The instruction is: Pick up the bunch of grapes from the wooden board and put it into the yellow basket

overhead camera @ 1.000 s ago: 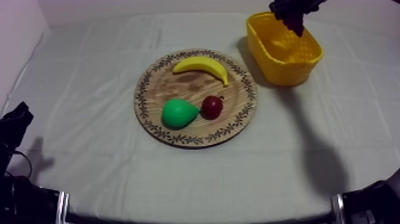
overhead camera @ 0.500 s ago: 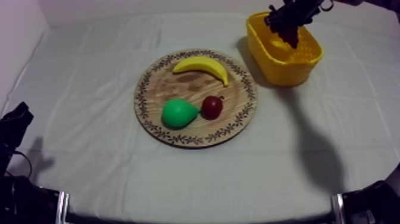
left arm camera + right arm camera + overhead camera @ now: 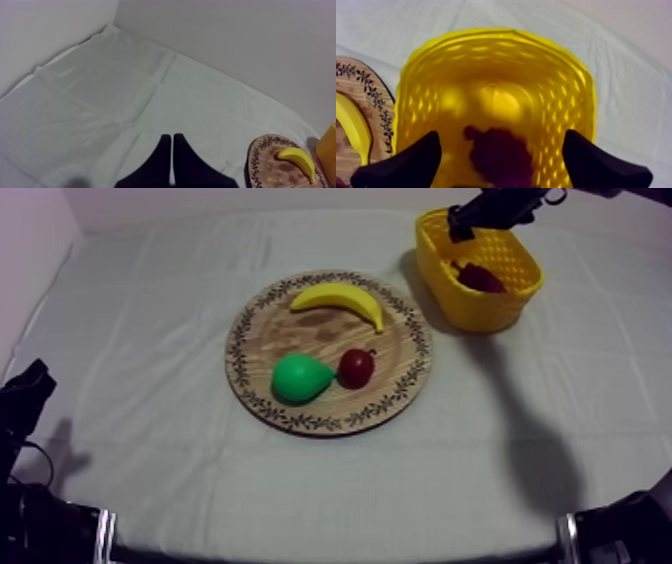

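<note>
Now grapes lie in basket (right gripper opened).

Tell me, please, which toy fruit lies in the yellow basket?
The bunch of grapes: it lies inside the yellow basket, while the banana, pear and small red fruit sit on the wooden board.

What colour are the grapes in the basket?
Dark purple. The bunch of grapes shows best in the right wrist view, lying inside the yellow basket.
</note>
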### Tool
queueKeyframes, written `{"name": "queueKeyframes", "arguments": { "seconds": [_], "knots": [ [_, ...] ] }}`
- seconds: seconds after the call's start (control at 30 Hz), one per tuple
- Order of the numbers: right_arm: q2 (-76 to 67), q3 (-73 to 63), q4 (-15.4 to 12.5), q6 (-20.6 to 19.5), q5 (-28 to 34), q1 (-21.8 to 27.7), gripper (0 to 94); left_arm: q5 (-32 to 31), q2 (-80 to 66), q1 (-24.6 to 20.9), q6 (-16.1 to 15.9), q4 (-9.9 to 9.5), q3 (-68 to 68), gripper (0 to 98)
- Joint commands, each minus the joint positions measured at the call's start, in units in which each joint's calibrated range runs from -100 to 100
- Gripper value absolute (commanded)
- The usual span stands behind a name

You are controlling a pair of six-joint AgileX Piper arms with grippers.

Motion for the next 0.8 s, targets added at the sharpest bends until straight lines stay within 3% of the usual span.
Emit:
{"name": "queueKeyframes", "arguments": {
  "seconds": [0.0,0.33,0.77],
  "knots": [
    [-0.51,1.08,0.0,0.0,-0.76,-0.04,85.2,-0.01,-0.03,0.02,0.0,-0.02,0.02,0.1],
    [-6.15,8.19,0.28,-0.03,-4.53,0.5,79.9,-0.01,-0.03,0.02,0.0,-0.02,0.02,0.1],
    [-23.34,19.65,-0.21,1.07,-6.04,3.08,58.8,-0.01,-0.03,0.02,0.0,-0.02,0.02,0.1]
  ]
}}
